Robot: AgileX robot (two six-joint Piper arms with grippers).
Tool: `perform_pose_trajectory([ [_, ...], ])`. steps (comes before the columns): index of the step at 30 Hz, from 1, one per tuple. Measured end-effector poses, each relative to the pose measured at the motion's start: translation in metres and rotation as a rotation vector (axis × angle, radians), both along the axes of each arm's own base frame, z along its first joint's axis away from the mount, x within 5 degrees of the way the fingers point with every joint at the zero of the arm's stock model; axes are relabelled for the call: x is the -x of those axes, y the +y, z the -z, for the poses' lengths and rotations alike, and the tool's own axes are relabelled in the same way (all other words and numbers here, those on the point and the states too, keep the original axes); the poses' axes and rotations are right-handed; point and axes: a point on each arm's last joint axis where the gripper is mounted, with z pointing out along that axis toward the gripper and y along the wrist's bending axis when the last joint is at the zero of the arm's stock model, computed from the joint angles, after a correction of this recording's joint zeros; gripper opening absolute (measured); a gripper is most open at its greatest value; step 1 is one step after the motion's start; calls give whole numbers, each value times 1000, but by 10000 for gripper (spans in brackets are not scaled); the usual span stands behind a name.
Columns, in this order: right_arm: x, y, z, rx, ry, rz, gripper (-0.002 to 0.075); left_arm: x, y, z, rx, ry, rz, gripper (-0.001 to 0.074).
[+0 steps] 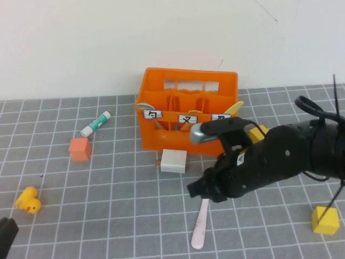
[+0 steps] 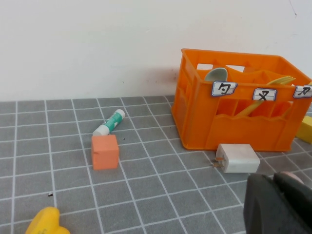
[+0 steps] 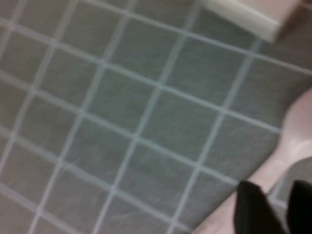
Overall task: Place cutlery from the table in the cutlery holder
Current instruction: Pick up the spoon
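Observation:
The orange cutlery holder (image 1: pixel 183 137) (image 2: pixel 234 129) stands at the back of the table (image 1: pixel 118 216). A mint spoon (image 1: pixel 144 106) (image 2: pixel 216 74), a yellow fork (image 2: pixel 280 80) and a yellow knife (image 1: pixel 234 108) stick out of it. A pale pink spoon (image 1: pixel 200 224) (image 3: pixel 297 131) lies flat on the table in front. My right gripper (image 1: pixel 202 191) (image 3: pixel 275 190) is low over the spoon's upper end. Its fingers stand slightly apart, one lying over the handle, with grey table showing in the gap. My left gripper (image 1: pixel 5 234) (image 2: pixel 275 204) is at the near left, shut and empty.
A white charger (image 1: pixel 173 161) (image 2: pixel 237 158) lies just before the holder. An orange cube (image 1: pixel 80 148), a white-and-green tube (image 1: pixel 95 123) and a yellow duck (image 1: pixel 28 200) are on the left. Yellow blocks (image 1: pixel 259 132) sit beside the holder and at the near right (image 1: pixel 325 220).

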Motion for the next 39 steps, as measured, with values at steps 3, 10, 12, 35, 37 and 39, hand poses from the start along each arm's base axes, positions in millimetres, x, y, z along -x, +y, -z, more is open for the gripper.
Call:
perform_pose_trajectory([
  [3,-13,-7,12,7,36,60,314,0,0,0,7,2,1,-1],
  [10,-40,7,27,32,123,98,451,0,0,0,18,7,2,-1],
  [12,-47,11,33,76,151,88,451,0,-1,0,22,8,3,-1],
  [35,-62,34,48,432,118,-292,375,0,-1,0,21,8,4,-1],
  [37,-62,33,48,457,115,-307,374,0,-1,0,21,8,4,-1],
  [39,-62,31,48,487,120,-317,373,0,-1,0,21,8,4,-1],
])
